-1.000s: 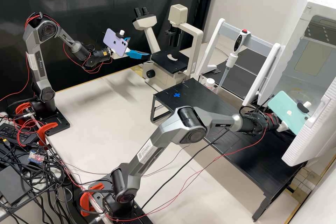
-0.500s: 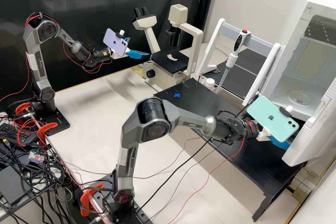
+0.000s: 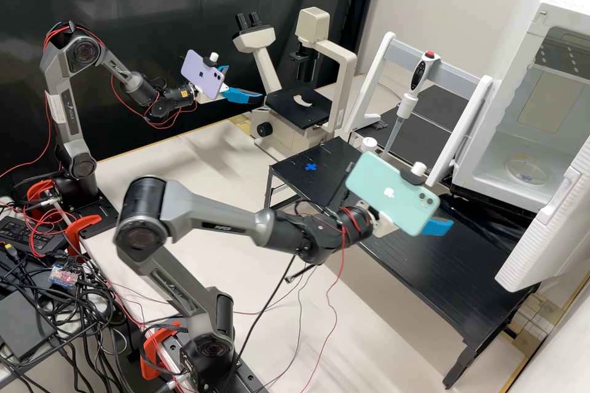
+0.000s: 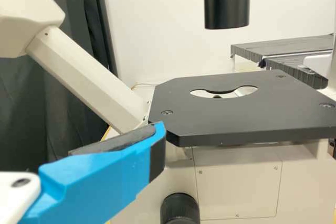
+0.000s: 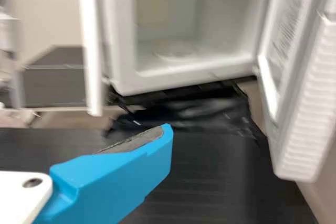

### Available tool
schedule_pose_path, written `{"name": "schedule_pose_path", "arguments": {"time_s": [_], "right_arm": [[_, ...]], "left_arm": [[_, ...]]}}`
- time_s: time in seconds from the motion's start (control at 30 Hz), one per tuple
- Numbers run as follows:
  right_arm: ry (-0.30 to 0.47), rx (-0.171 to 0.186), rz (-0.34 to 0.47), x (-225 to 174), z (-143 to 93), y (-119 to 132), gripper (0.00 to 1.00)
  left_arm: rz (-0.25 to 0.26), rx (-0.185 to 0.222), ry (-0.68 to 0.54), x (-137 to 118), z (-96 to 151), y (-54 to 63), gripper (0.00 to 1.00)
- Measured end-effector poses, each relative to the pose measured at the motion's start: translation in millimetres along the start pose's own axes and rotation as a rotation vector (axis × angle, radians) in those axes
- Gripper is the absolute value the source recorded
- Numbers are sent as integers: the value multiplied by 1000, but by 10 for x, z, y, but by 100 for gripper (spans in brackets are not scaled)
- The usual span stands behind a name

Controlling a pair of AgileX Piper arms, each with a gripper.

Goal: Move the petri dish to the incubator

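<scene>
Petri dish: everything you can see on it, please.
The petri dish is round, shallow and see-through, clear plastic or glass by its look, with a yellowish tint near the rim and a small blue mark. It lies flat on the white floor inside the open incubator; only that floor touches it. Lid on or off: can't tell.

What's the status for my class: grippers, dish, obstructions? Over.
Left gripper open by microscope. Right gripper open above black stand. Petri dish inside incubator. Incubator door open, not blocking.
</scene>
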Motion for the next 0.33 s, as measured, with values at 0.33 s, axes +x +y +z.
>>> {"name": "schedule_pose_path", "arguments": {"time_s": [0.33], "right_arm": [[116,115,72,-636,-203,-484,100]], "left_arm": [[0,0,0,0,0,0,100]]}}
